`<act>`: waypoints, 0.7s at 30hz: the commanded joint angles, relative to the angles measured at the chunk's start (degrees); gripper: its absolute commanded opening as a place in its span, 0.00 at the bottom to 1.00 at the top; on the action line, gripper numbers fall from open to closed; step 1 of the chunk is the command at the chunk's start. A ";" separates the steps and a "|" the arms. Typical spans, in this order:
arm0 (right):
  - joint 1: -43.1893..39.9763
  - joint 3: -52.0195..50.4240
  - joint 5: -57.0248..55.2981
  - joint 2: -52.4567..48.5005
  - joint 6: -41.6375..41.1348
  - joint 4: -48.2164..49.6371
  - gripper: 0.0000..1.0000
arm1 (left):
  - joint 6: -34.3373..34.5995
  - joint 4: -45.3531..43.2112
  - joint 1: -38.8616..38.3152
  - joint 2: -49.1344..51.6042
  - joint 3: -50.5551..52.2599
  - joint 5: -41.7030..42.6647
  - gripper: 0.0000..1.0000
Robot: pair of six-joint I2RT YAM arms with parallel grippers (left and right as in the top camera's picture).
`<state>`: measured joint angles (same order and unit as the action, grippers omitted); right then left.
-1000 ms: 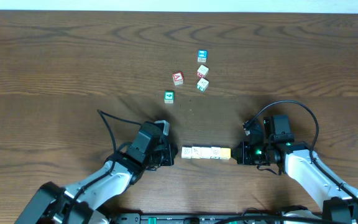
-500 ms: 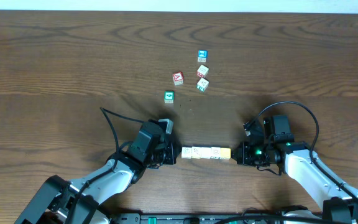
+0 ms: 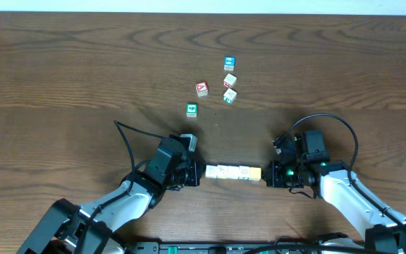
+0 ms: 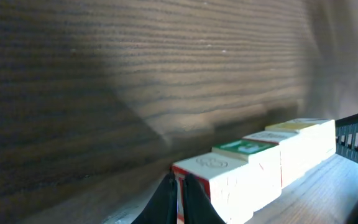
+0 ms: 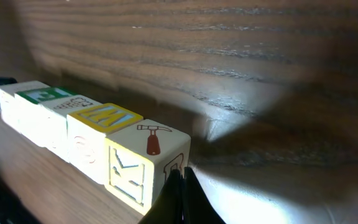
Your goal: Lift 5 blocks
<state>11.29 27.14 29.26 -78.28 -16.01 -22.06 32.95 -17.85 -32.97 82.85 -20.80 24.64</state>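
The five small wooden alphabet blocks (image 3: pixel 234 172), cream-faced apart from a yellow block (image 3: pixel 254 173) at one end, sit face to face in one straight row near the 6 o'clock edge of the dark wood-grain worktop (image 3: pixel 83 70). The row's long axis runs from 9 o'clock to 3 o'clock, and the yellow block is at the 3 o'clock end. The left tool (image 3: pixel 201 174) meets the 9 o'clock end and the right tool (image 3: pixel 265 174) meets the 3 o'clock end, so the two point at each other along that axis. Each tool has its fingers pressed together with nothing between them. In both wrist views the joined tips butt against the end block's face, so the row is pinched between the two arms rather than gripped by either. The row still rests on the worktop. Neither arm is nearer, as each has its own end. The lift looks to depend on both tools pushing inward along one line while rising evenly, because any offset could buckle the row in the middle. The loose coloured cubes (image 3: pixel 217 88) lie well apart toward 12 o'clock.
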 commanded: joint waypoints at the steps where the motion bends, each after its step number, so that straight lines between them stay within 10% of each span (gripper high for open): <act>1: 3.15 -0.31 3.61 -0.39 -2.91 1.86 0.01 | -0.98 -0.52 -2.60 0.26 0.44 3.10 0.07; 21: 4.37 -0.31 3.91 -0.39 -2.14 3.48 0.01 | -0.98 -0.52 -2.86 0.26 0.44 3.26 0.07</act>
<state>13.74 26.92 25.45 -78.28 -18.92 -19.46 32.95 -17.87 -33.87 82.83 -20.49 23.38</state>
